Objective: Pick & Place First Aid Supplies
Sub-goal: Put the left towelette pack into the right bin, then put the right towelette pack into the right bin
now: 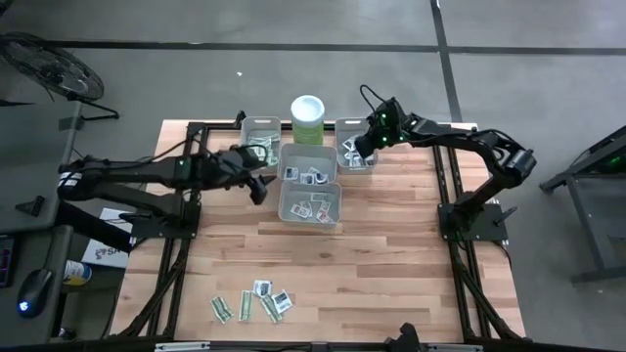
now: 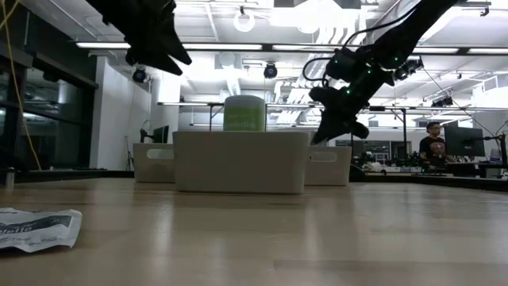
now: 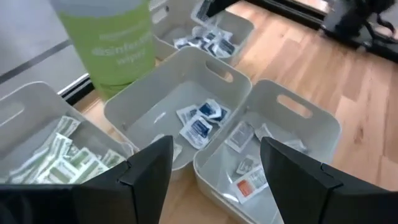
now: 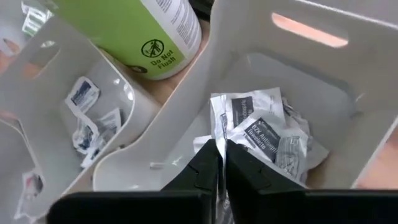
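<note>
Small paper packets [image 1: 252, 304] loose on table, others [image 4: 261, 134] heaped in bins

Both claws hang above grey bins [image 2: 240, 161] and a green canister [image 2: 244, 114]; several packets lie nearby.

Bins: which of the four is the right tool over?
The right-hand bin beside the canister, holding white dark-printed packets; the right tool hangs above it, clear of the others.

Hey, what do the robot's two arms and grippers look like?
Both arms are dark, jointed and slim, with black cables looping along them. The right gripper shows small green lights beside it. The left gripper has two broad, flat, matte black fingers with angled edges.
</note>
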Tool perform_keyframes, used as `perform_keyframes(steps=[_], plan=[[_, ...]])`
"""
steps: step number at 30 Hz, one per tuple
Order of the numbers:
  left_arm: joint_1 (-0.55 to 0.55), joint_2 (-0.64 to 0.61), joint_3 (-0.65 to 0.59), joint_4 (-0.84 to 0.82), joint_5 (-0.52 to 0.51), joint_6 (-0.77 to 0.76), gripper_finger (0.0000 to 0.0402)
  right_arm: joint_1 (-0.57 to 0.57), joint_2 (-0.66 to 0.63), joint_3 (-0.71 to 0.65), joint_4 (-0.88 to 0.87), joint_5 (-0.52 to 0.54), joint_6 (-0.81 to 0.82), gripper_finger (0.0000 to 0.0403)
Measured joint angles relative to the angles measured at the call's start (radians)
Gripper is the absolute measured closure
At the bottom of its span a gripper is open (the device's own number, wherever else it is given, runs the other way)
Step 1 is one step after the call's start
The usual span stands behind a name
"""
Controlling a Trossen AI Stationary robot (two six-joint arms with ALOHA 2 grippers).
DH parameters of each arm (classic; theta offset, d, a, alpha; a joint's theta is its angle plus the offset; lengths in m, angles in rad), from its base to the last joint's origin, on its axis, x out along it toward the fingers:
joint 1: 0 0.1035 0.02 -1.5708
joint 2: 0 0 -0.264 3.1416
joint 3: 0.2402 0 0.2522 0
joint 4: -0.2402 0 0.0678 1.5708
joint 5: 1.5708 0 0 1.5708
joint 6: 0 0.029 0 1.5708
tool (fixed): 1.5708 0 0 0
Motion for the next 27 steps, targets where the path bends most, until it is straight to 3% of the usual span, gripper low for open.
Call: perform_keyframes(steps=[8, 13, 22, 27], plan=[[0.119, -0.001, 0.000, -0.036, 0.198, 0.144, 0.0161, 0.007, 0.000, 0.000, -0.005, 0.000, 0.096, 0.0320], [0.155, -0.016, 0.000, -0.097, 0.281, 0.143, 0.0161, 0.008, -0.038, 0.000, -0.001, 0.001, 0.098, 0.0279], [0.154, -0.035, 0.000, -0.336, 0.492, 0.010, 0.0161, 0.077, -0.257, 0.000, -0.038, 0.039, 0.050, 0.0273], [0.085, -0.030, -0.047, -0.358, 0.589, -0.069, 0.0161, 0.145, -0.355, 0.000, -0.038, 0.045, 0.004, 0.0273]])
